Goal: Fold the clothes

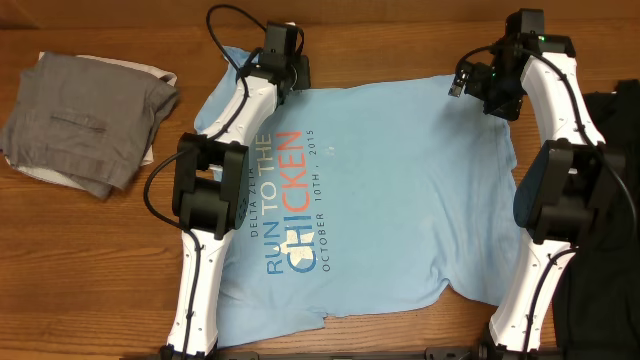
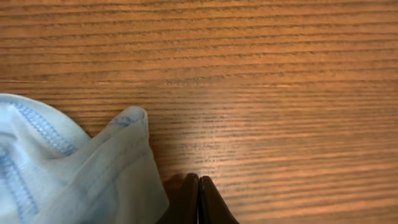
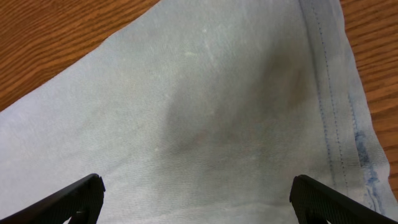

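Note:
The clothes are one light blue T-shirt (image 1: 390, 190), spread flat on the wooden table with "RUN TO THE CHICKEN" facing up. My left gripper (image 1: 284, 62) is at the shirt's far left corner. In the left wrist view its fingers (image 2: 198, 190) are pressed together over bare wood, with nothing showing between the tips. A bunched, stitched edge of the shirt (image 2: 74, 174) lies right beside them on the left. My right gripper (image 1: 465, 85) hovers over the far right corner. It stands wide open (image 3: 199, 199) above smooth fabric, with the shirt's hem (image 3: 326, 93) running along the right.
A folded grey garment (image 1: 90, 120) lies at the table's far left. Something dark (image 1: 612, 180) sits behind the right arm at the right edge. Bare wood (image 2: 261, 74) stretches beyond the shirt's far edge.

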### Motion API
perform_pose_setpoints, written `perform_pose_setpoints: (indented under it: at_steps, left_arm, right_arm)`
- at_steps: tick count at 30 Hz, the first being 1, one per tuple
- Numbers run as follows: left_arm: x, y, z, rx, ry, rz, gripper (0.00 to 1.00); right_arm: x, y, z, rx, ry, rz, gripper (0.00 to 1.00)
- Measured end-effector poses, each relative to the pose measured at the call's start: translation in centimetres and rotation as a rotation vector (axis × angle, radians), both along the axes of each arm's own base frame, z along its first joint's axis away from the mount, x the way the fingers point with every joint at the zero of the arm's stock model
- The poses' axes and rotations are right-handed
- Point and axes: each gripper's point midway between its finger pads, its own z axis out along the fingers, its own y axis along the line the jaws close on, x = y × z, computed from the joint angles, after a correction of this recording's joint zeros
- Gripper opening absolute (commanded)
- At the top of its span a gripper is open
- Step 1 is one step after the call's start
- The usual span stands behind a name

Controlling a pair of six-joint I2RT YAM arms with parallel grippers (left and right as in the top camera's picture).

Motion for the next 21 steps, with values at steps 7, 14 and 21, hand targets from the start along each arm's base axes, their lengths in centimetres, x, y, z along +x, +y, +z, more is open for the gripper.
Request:
perform_pose_setpoints:
  at_steps: [7,14,21]
  left_arm:
    - [-0.1,0.7,2.5,0.034,0.015,0.025,0.04]
    - [-0.5,2.8,2.2,0.027,0.057,0.122,0.04]
    - [-0.7,6.0,1.6,-0.041,0.114,0.201,0.04]
  right_arm:
    - [0.0,0.0,0.0,0.0,0.0,0.0,1.0]
    - [0.0,0.0,0.0,0.0,0.0,0.0,1.0]
    - [0.0,0.0,0.0,0.0,0.0,0.0,1.0]
